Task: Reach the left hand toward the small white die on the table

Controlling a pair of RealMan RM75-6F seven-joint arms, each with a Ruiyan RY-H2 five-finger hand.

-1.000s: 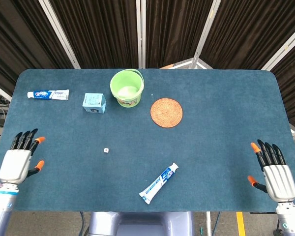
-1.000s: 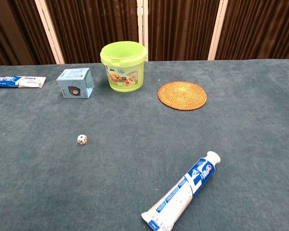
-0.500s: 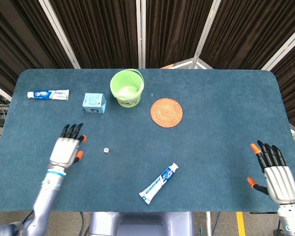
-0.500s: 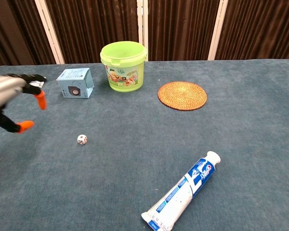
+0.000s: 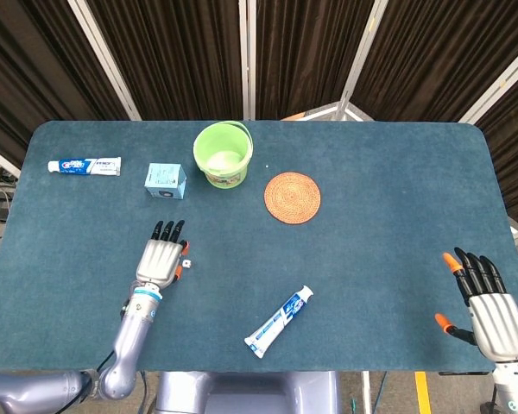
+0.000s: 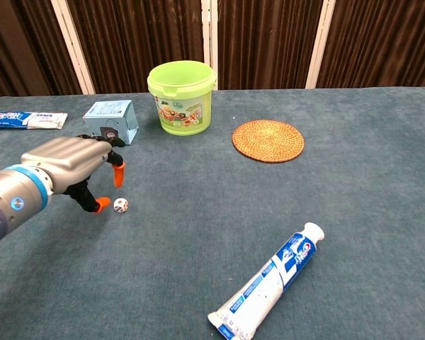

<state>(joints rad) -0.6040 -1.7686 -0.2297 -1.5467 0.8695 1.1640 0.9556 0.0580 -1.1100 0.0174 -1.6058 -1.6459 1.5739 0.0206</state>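
The small white die (image 5: 186, 263) (image 6: 120, 205) lies on the blue table, left of centre. My left hand (image 5: 161, 257) (image 6: 74, 164) hovers just left of the die, fingers spread and pointing away from me, empty. Its orange thumb tip (image 6: 101, 205) sits close beside the die, and I cannot tell whether it touches it. My right hand (image 5: 485, 304) rests open near the table's right front corner, far from the die; the chest view does not show it.
A green bucket (image 5: 223, 154) and a light blue box (image 5: 165, 181) stand behind the die. A round woven coaster (image 5: 292, 197) lies right of the bucket. One toothpaste tube (image 5: 279, 322) lies near the front, another (image 5: 85, 166) at the far left.
My left hand has swept right from the table's left front edge to just beside the die. The right hand has barely moved.
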